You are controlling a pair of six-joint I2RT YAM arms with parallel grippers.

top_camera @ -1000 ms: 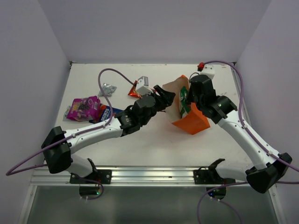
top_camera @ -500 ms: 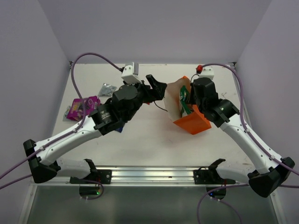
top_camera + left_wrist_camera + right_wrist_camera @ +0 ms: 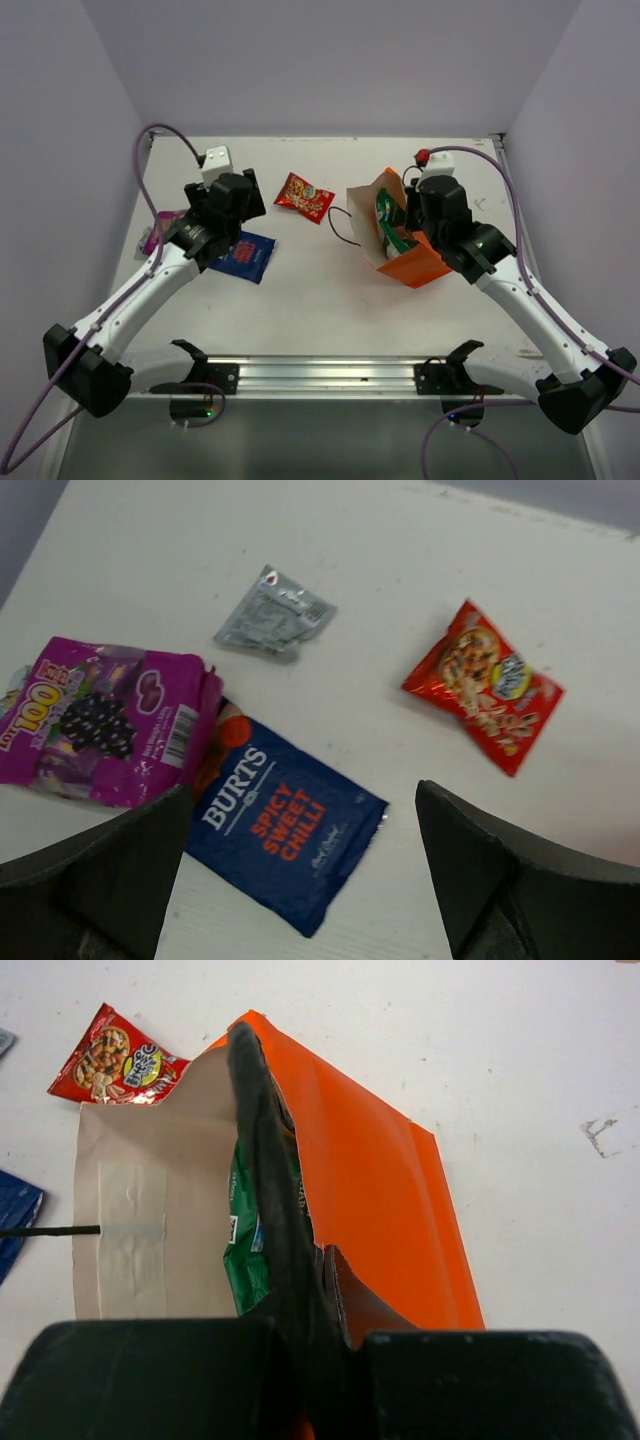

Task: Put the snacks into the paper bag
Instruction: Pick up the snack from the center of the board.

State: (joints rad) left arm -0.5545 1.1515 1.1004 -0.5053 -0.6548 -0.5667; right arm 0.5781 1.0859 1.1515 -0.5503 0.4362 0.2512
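The orange paper bag (image 3: 412, 262) lies open at the right, pale inside (image 3: 150, 1210), with the green-and-white packet (image 3: 387, 220) in it (image 3: 245, 1235). My right gripper (image 3: 408, 212) is shut on the bag's upper wall (image 3: 262, 1090). My left gripper (image 3: 240, 205) is open and empty above the left packets (image 3: 303, 792). Below it lie the dark blue packet (image 3: 285, 830), the magenta packet (image 3: 100, 725), the silver-grey packet (image 3: 275, 625) and the red packet (image 3: 483, 685). In the top view I see the blue (image 3: 243, 256), red (image 3: 305, 196) and magenta (image 3: 158, 230) ones; the silver one is hidden by the arm.
A black cord handle (image 3: 340, 228) loops out of the bag's mouth to the left. A white block with a red part (image 3: 432, 158) sits on my right arm's wrist. Walls close the table on the left, back and right.
My left arm has swung away from the bag's mouth to the far left, over the loose packets. The red packet is now uncovered. The right gripper keeps its hold on the bag.
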